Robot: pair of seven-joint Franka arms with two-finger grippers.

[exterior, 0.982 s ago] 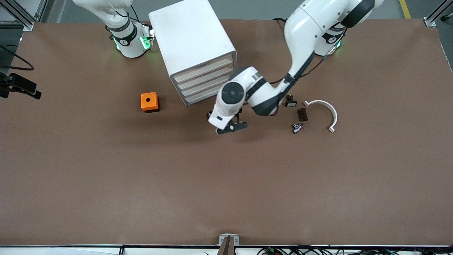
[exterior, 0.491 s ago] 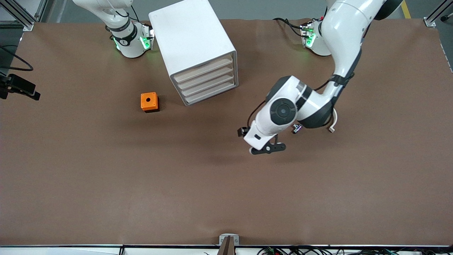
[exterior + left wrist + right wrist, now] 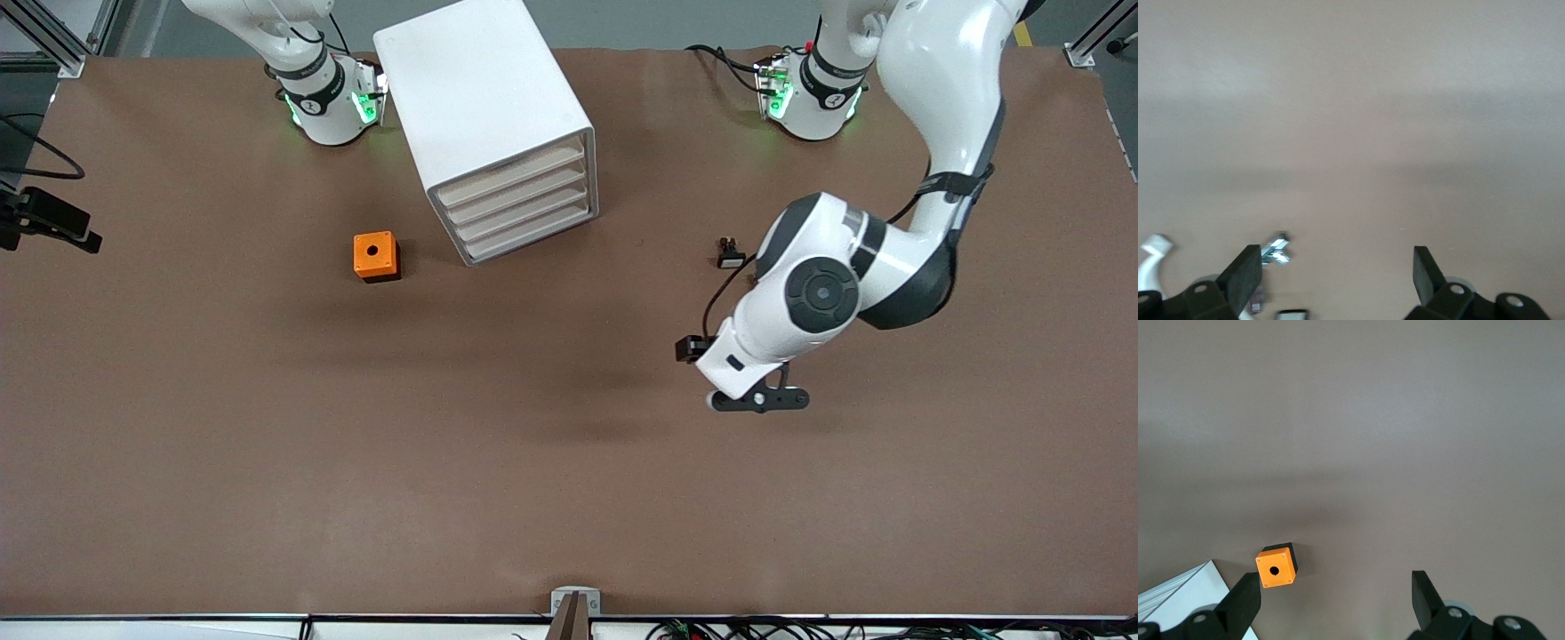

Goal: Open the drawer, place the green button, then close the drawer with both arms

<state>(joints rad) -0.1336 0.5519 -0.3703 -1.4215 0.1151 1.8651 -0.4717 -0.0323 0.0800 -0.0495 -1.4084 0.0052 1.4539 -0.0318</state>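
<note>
I work in a robotics lab. My two white arms are bolted at their bases (image 3: 329, 107) along one edge of a wide bench (image 3: 356, 462) covered in plain brown matting, and green status lights glow on both bases. Aluminium framing posts (image 3: 53, 36) stand at the bench corners, my right gripper (image 3: 44, 218) juts in at the right arm's end, and bundles of cables (image 3: 800, 629) run along the edge nearest the front camera. A grey shop floor with a yellow safety line (image 3: 1018, 22) shows past the bench.
</note>
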